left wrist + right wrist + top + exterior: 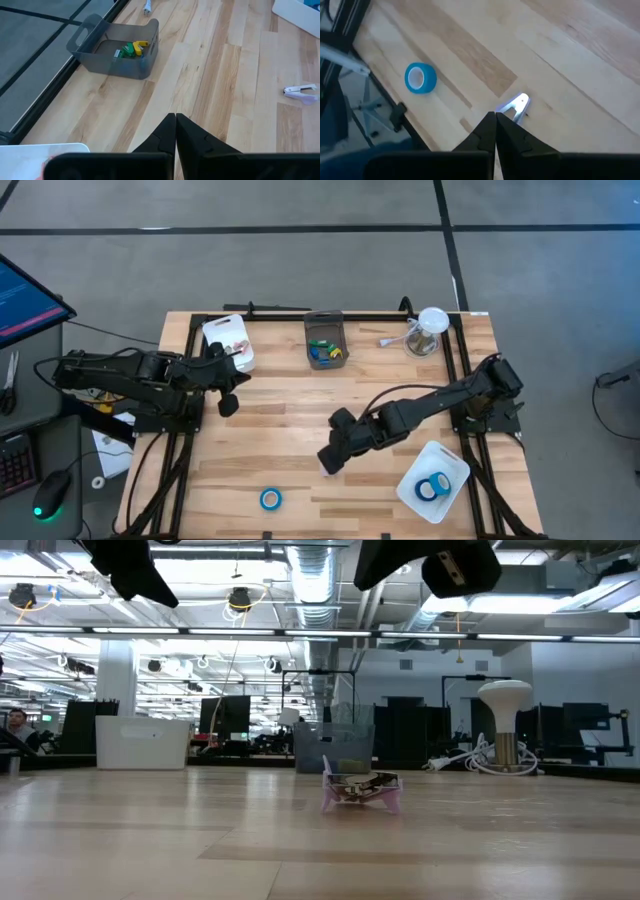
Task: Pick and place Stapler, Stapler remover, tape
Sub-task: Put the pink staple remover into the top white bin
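Observation:
The stapler remover [519,106], small with purple-white jaws, lies on the wooden table just beyond the tips of my right gripper [495,115]. In the low view the remover [360,790] rests on the tabletop with both arms high above it. My right gripper [326,463] is shut and holds nothing. One blue roll of tape [271,499] lies flat near the table's near edge. Two more rolls [433,487] lie in a white tray [455,465]. My left gripper [228,405] hangs shut and empty at the left. The small staplers are in the grey bin.
A grey bin [326,340] holding green, yellow and blue staplers stands at the far edge's middle. A white tray [230,340] sits at the far left and a white-topped lamp [428,330] at the far right. Bare wood lies between the two arms.

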Controlling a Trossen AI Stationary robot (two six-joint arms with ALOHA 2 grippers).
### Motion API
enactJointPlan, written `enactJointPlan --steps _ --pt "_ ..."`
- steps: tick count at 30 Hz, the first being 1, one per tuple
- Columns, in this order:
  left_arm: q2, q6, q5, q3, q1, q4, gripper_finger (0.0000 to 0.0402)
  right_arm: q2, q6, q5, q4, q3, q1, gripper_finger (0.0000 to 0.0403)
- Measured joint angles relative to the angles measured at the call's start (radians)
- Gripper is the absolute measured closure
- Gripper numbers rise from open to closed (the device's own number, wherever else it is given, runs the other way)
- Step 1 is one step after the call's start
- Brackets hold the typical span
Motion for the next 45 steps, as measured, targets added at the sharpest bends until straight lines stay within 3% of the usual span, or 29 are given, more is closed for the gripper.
enactJointPlan --steps 17,23,30,32,35,37,45 --pt "0.0 0.009 0.0 0.0 0.0 0.032 0.0398 0.0 -0.126 0.003 0.182 0.0 -0.037 0.0401" --pt "0.0 0.029 0.0 0.0 0.0 0.043 0.0398 0.001 0.12 -0.059 0.152 0.0 -0.081 0.0398" --pt "0.0 0.03 0.0 0.0 0.0 0.043 0.0398 0.028 0.375 -0.094 -0.009 0.0 -0.079 0.0373" --pt "0.0 0.03 0.0 0.0 0.0 0.043 0.0398 0.037 0.434 -0.054 -0.035 0.002 -0.059 0.0374" --pt "0.0 0.036 0.0 0.0 0.0 0.043 0.0398 0.055 0.51 0.113 -0.071 0.005 -0.011 0.0393" --pt "0.0 0.05 0.0 0.0 0.0 0.043 0.0398 0.059 0.56 0.17 -0.051 0.023 0.02 0.0399" --pt "0.0 0.055 0.0 0.0 0.0 0.044 0.0398 0.177 0.638 0.11 -0.153 0.15 0.08 0.0399"
